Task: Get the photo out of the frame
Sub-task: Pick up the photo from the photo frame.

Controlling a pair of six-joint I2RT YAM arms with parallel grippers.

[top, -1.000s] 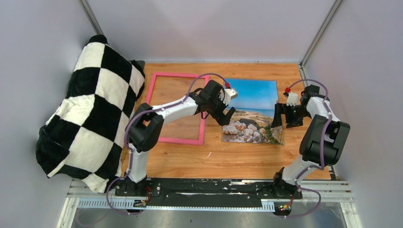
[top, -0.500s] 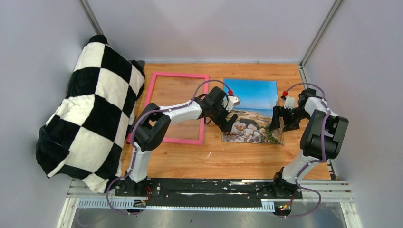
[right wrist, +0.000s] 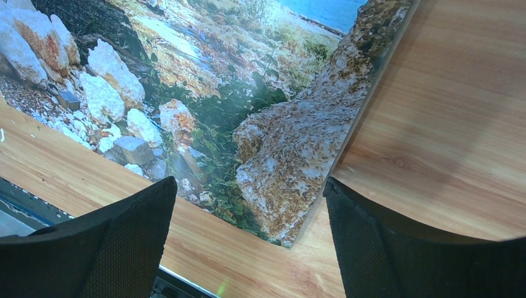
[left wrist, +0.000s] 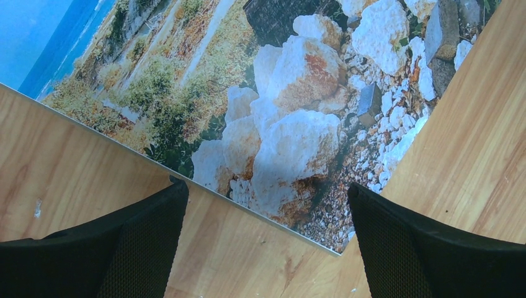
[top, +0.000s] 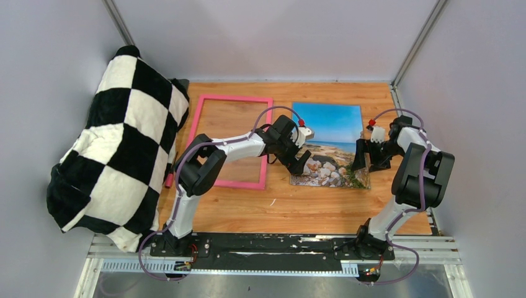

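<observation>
Bright pink frame (top: 236, 97); photo (top: 332, 124) of blue sky, turquoise sea and pale stones; black-and-white checked blanket (top: 118, 143); table (top: 310, 208) in orange-brown woodgrain; walls (top: 279, 37) plain pale grey.

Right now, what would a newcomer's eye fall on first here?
The big black-and-white checkered blanket heaped on the left. Next, the bright pink frame lying flat left of centre, and the photo flat to its right, with the left gripper and right gripper open over its near corners.
</observation>
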